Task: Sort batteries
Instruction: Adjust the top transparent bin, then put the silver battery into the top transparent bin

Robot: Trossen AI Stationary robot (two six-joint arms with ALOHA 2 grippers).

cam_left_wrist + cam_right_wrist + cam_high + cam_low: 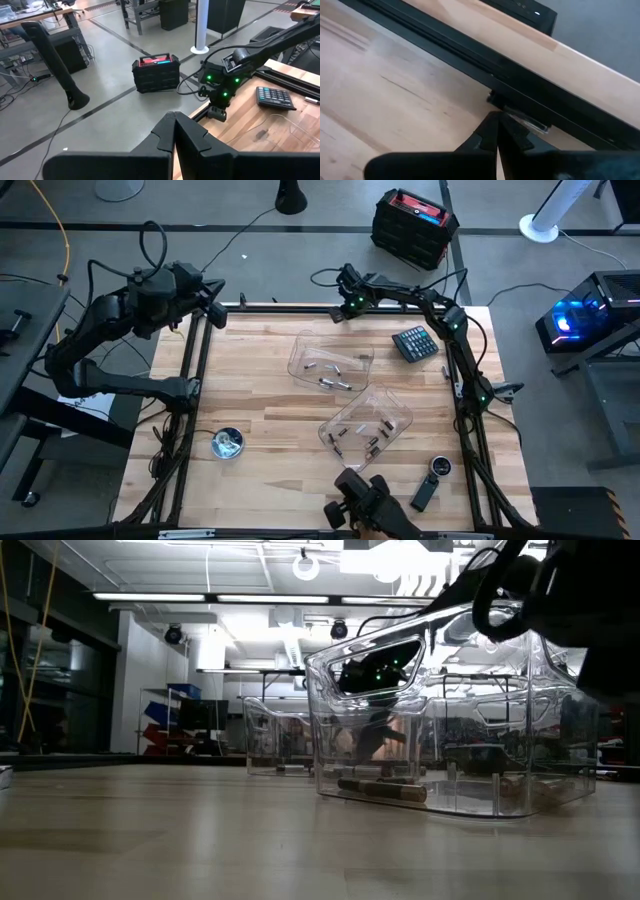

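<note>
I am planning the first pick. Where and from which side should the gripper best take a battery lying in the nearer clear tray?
Probably from straight above, through the open top of the nearer clear tray. The batteries lie flat on its floor, so grip one at mid-length, across its round body. The tray walls block any side approach.

No text, label, brand or number is showing legibly in any view. The dark keypad calculator point(414, 343) near the wooden table's far edge is displaying rows of keys, but their markings are appearing too small to read.
</note>
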